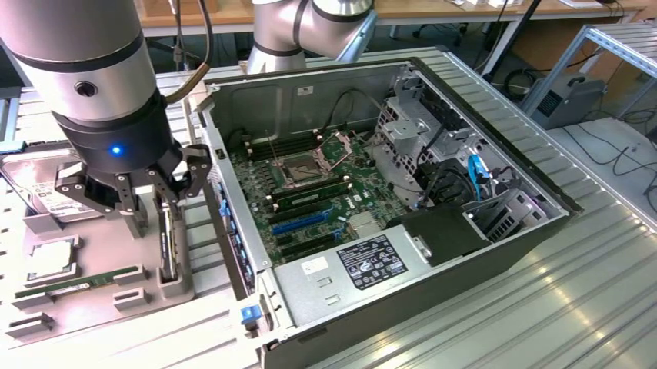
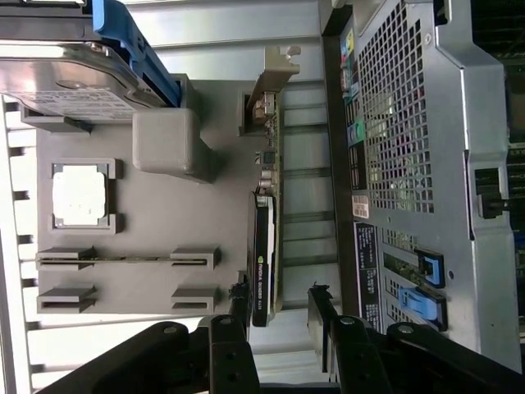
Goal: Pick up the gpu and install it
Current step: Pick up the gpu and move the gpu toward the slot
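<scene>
Black linkage gripper [image 1: 154, 219] on the silver-and-grey arm [image 1: 82, 69] hangs over the grey plastic parts tray [image 1: 103, 238] at the exterior view's left. Its 2 fingers are partly open and hold nothing. Just below and between them is the gpu [image 1: 165, 246], a thin card with a dark face. It stands on its long edge in a raised grey holder on the side of the tray nearest the case. Farther to the exterior view's left on the tray lie a silver hard drive with a white label [image 1: 46, 198], a square silver processor chip [image 1: 51, 261] and a slim green memory stick [image 1: 82, 282]. At the exterior view's right an open dark-grey computer case [image 1: 534, 192] lies on its side on the ribbed metal table [image 1: 575, 307]. Inside it are the green motherboard [image 1: 308, 192] and its blue expansion slots [image 1: 303, 219].

From the wrist, the gripper [image 2: 277, 300] looks along the card. The gpu [image 2: 264, 246] stands edge-up, green board beside dark face, with its pale metal bracket [image 2: 275, 78] at the end far from the fingers. 1 black fingertip [image 2: 239, 297] sits just beside the dark face; whether it touches cannot be told. The other stands apart on the board side, so the jaws straddle the card's near end unclamped. The tray [image 2: 164, 222] carries the hard drive [image 2: 66, 82], processor chip [image 2: 79, 194] and memory stick [image 2: 115, 259] on the card's dark-face side. The case's perforated panel [image 2: 402, 123] rises on the other side.
</scene>
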Tool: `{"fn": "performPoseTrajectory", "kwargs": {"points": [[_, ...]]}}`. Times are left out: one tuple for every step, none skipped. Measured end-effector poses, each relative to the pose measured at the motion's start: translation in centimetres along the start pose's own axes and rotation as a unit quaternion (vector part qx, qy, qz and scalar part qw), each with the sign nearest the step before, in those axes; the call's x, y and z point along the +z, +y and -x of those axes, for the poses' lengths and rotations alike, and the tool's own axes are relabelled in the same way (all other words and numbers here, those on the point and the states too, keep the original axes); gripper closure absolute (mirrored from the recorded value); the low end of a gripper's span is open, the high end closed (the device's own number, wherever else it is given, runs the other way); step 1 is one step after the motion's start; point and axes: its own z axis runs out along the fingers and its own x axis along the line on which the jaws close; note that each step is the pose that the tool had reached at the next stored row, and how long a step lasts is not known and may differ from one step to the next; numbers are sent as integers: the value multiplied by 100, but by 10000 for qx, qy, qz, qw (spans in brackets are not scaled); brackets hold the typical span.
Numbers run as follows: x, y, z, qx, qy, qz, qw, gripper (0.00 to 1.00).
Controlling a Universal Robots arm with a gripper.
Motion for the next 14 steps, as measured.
{"fn": "performPoseTrajectory", "kwargs": {"points": [[3,0,0,0,0,0,10000,58],[6,0,0,0,0,0,10000,58],[7,0,0,0,0,0,10000,58],[11,0,0,0,0,0,10000,58],[13,0,0,0,0,0,10000,58],[16,-1,0,0,0,0,10000,58],[19,-1,0,0,0,0,10000,58],[23,-1,0,0,0,0,10000,58],[26,-1,-1,0,0,0,10000,58],[28,-1,-1,0,0,0,10000,58],[30,-1,-1,0,0,0,10000,58],[32,-1,-1,0,0,0,10000,58],[36,-1,-1,0,0,0,10000,58],[38,-2,-1,0,0,0,10000,58]]}}
